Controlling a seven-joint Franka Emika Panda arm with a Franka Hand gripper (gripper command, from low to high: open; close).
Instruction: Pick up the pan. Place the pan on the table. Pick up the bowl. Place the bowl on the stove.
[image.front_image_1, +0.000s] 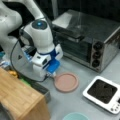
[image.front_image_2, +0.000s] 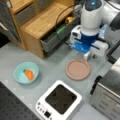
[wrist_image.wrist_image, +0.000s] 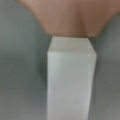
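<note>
The dusty-pink pan (image.front_image_1: 66, 82) (image.front_image_2: 78, 69) lies flat on the grey table (image.front_image_1: 75, 105) (image.front_image_2: 53, 67) in both front views. My gripper (image.front_image_1: 51, 74) (image.front_image_2: 86, 58) is down low at the pan's rim, right over its short white handle; the fingertips are hidden under the hand. In the wrist view the white handle (wrist_image.wrist_image: 72, 80) fills the middle, running up to the pink pan (wrist_image.wrist_image: 68, 15), with no fingers showing. The light teal bowl (image.front_image_2: 26, 73) (image.front_image_1: 75, 116), holding an orange food piece (image.front_image_2: 29, 74), rests on the table apart from the gripper. The white stove (image.front_image_1: 102, 93) (image.front_image_2: 59, 100) has nothing on its black top.
A large steel toaster oven (image.front_image_1: 87, 37) (image.front_image_2: 107, 92) stands right behind the pan. A wooden shelf unit (image.front_image_1: 20, 100) (image.front_image_2: 42, 22) with dark drawers stands beside the arm. The arm's cables (image.front_image_2: 61, 17) hang over the shelf.
</note>
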